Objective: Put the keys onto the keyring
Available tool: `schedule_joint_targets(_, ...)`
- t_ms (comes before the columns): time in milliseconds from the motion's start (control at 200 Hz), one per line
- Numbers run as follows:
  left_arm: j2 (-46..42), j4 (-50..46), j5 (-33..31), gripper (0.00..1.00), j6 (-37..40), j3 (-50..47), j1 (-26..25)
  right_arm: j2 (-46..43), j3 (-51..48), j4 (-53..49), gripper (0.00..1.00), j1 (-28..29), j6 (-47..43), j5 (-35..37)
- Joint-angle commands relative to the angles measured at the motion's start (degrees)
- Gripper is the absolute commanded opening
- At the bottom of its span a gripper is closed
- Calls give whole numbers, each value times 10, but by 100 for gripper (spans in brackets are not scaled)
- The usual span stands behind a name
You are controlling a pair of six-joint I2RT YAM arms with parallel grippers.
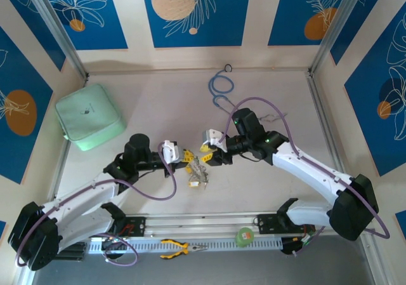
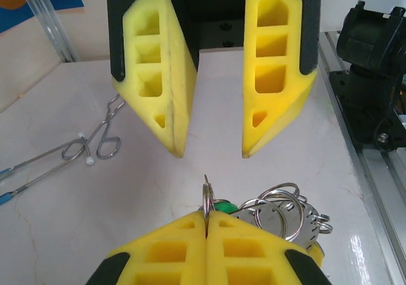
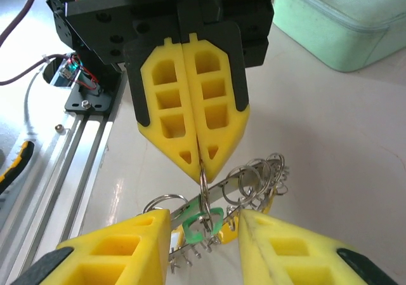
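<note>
Yellow-handled pliers (image 1: 181,248) lie on the near rail. Mid-table (image 1: 158,101): left gripper (image 3: 202,165) pressed shut, pinching the keyring (image 2: 207,195). It is thin silvery wire, stood upright on edge, in line with the fingers. Off it the keys (image 2: 288,216) hang in a tangle of small silver rings, among them one green-headed key (image 3: 202,225); the bunch trails toward the near edge. Facing it, right gripper (image 2: 212,153), jaws spread either side of the green head, gripping nothing. Farther left: mint zip case (image 1: 89,117), closed, contents unseen. Blue looped tube (image 1: 221,89) at the back.
</note>
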Motion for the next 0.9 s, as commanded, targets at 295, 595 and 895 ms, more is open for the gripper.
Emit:
schedule_joint_targets(295, -2, 57, 27, 0, -18, 0, -3, 35, 4, 35, 27, 11, 13, -28)
schedule_joint_targets(595, 1, 58, 28, 0, -21, 1, -3, 39, 13, 32, 1, 11, 10, -41)
schedule_joint_targets(895, -13, 2, -12, 30, 8, 10, -3, 32, 45, -38, 0, 20, -31, 27)
